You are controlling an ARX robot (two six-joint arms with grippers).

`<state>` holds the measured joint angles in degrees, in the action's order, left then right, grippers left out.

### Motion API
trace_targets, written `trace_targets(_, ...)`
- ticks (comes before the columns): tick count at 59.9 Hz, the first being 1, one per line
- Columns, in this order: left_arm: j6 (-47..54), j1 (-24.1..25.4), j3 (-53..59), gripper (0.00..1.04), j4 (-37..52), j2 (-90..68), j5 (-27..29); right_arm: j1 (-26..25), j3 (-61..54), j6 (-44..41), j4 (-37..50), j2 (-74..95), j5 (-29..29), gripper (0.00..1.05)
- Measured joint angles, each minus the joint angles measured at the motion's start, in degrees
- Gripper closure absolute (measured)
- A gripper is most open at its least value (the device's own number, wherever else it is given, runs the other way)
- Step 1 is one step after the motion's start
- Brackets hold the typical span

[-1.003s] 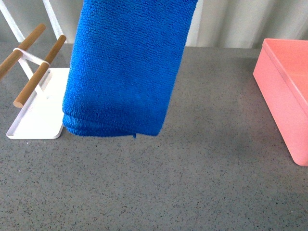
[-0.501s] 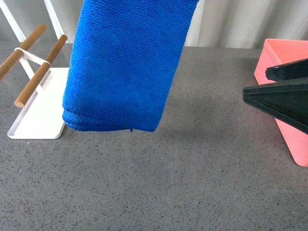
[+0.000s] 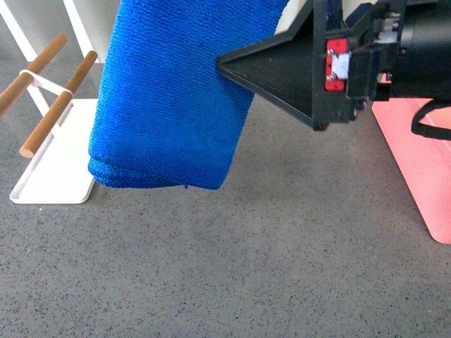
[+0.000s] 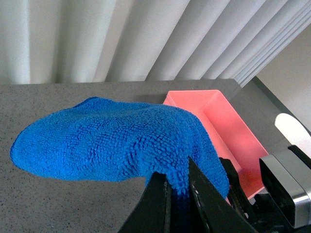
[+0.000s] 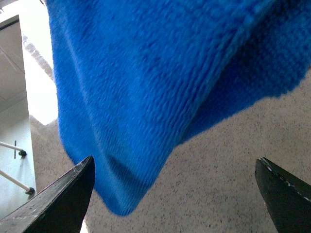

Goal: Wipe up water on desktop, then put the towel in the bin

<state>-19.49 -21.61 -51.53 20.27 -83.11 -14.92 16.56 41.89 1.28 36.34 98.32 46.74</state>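
Note:
The blue towel (image 3: 169, 91) hangs folded above the desktop (image 3: 268, 260), its lower edge clear of the stone. My left gripper (image 4: 176, 177) is shut on one bunched corner of the towel (image 4: 107, 141); this gripper is out of the front view. My right gripper (image 3: 232, 67) reaches in from the right, its black tip at the towel's right edge. In the right wrist view this gripper (image 5: 175, 160) stands wide open, with the towel (image 5: 146, 73) hanging just beyond its fingers and nothing between them. The pink bin (image 3: 416, 155) sits at the right, partly hidden by the right arm.
A white tray (image 3: 56, 169) with wooden rods (image 3: 56, 105) stands at the back left, right beside the hanging towel. White pleated curtains close off the far side. In the left wrist view the bin (image 4: 228, 131) is below and beyond the towel.
The right arm has come in from the right edge and moved left and up to the towel's side. The towel has swung slightly left.

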Motion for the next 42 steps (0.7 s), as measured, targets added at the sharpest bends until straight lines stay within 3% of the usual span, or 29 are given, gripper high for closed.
trace_targets(9,0.02,0.00,0.00,1.01,0.00,0.00,-0.02,2.38,4.55,5.33,4.07,3.56,-0.57,0.07)
trace_targets(25,0.13,0.00,0.00,1.01,0.00,0.00,0.00,5.79,9.77,8.26,3.72,7.50,-3.13,0.07)
trace_targets(42,0.15,0.00,0.00,1.01,0.00,0.00,0.02,7.02,11.72,12.04,4.55,8.17,-5.27,0.47)
